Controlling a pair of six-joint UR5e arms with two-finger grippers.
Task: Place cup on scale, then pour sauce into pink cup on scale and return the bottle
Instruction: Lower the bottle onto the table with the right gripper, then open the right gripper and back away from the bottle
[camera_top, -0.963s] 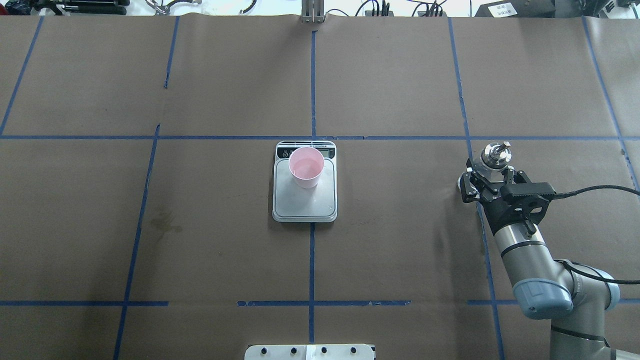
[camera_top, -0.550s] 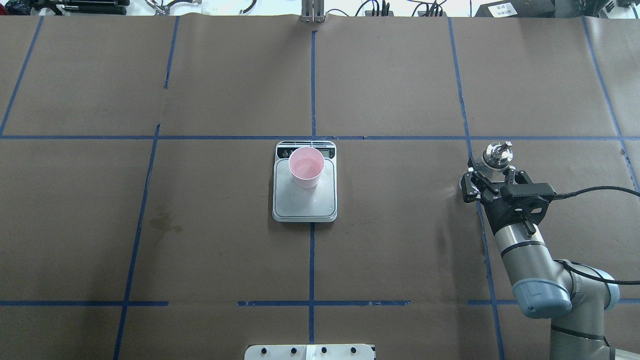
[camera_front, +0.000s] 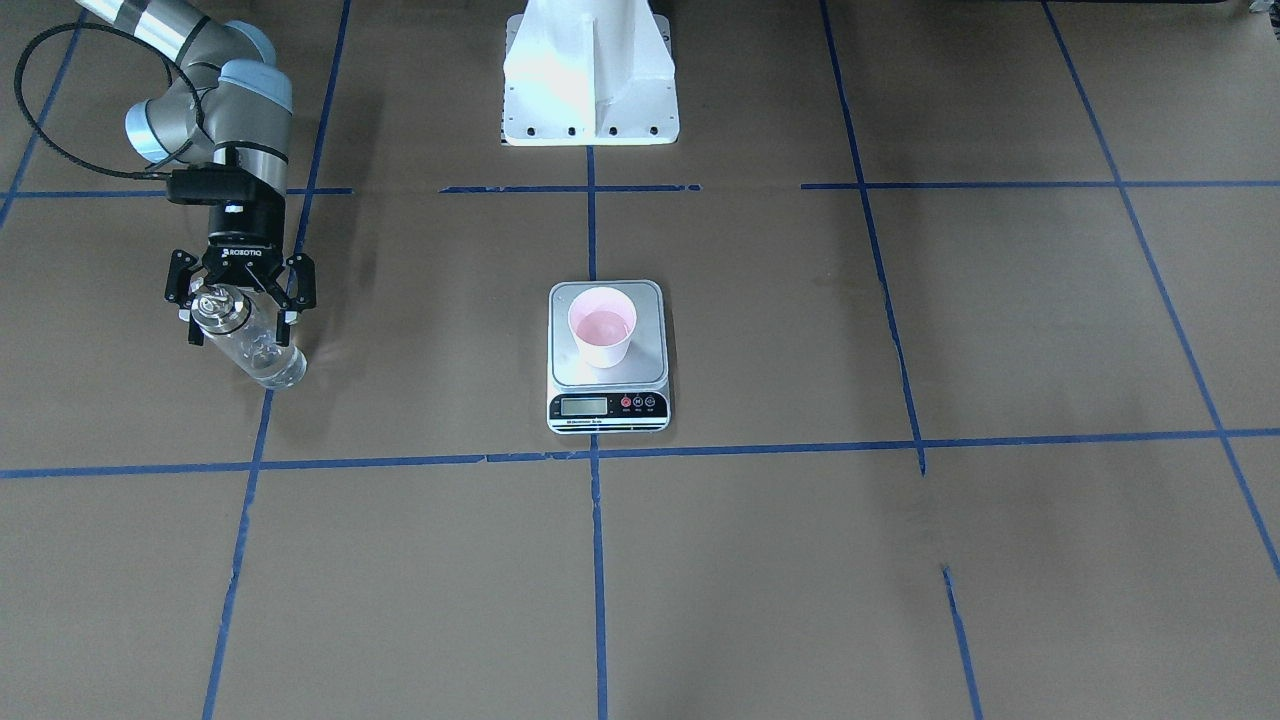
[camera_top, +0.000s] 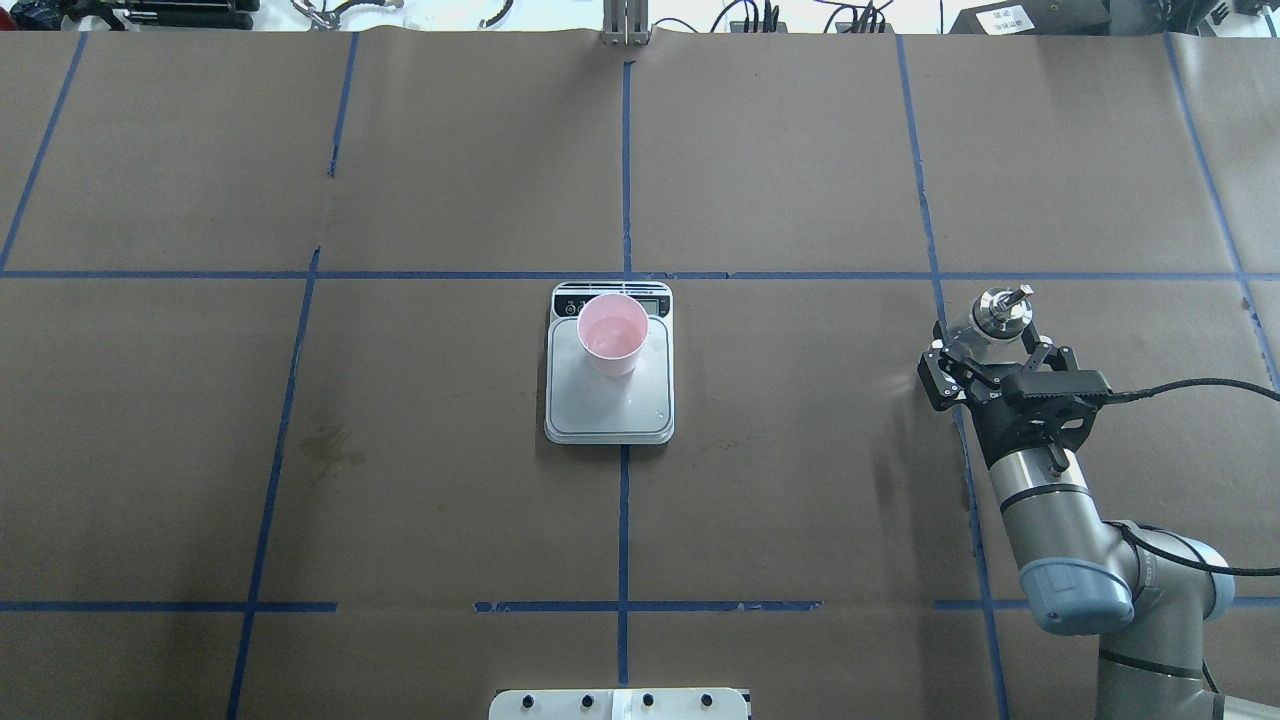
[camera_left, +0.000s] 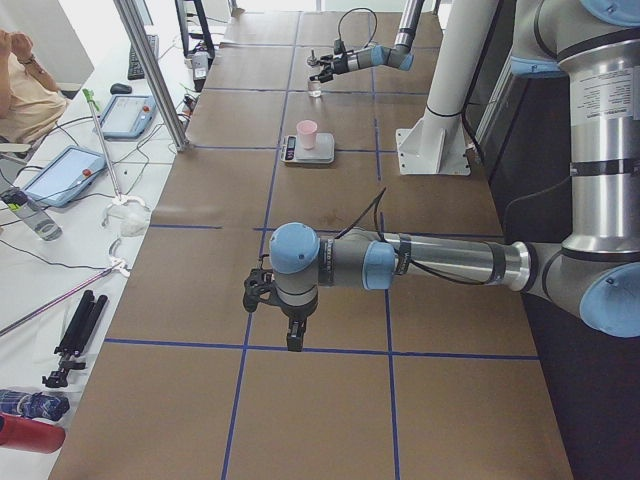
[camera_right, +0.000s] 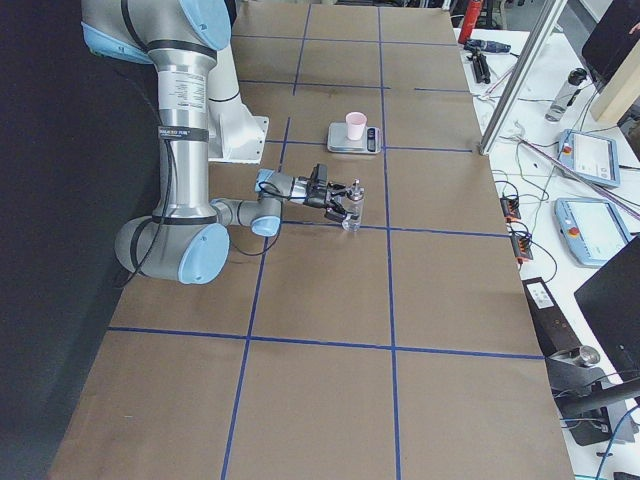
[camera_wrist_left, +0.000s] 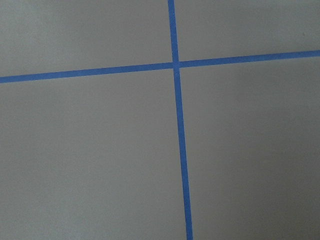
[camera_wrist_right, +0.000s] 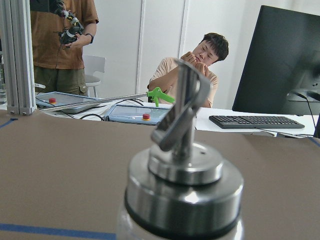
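The pale pink cup (camera_top: 612, 330) stands upright on the silver-grey scale (camera_top: 610, 412) at the table's middle; both also show in the front view, cup (camera_front: 601, 325) and scale (camera_front: 607, 405). The clear glass bottle (camera_top: 1000, 308) with its silver pourer cap stands on the brown paper at the robot's right. It also shows in the front view (camera_front: 248, 338) and close up in the right wrist view (camera_wrist_right: 184, 187). My right gripper (camera_top: 992, 358) is open, one finger on each side of the bottle. My left gripper (camera_left: 262, 295) shows only in the exterior left view, high over bare paper; I cannot tell its state.
Blue tape lines grid the brown paper. The white robot base mount (camera_front: 590, 80) stands at the robot's edge of the table. Two people (camera_wrist_right: 200, 65), tablets and a keyboard are past the table's far edge.
The right gripper's fingers have spread apart off the bottle, and the wrist has drawn back slightly toward the robot. The bottle's cap has shifted a little right. Cup and scale have not moved.
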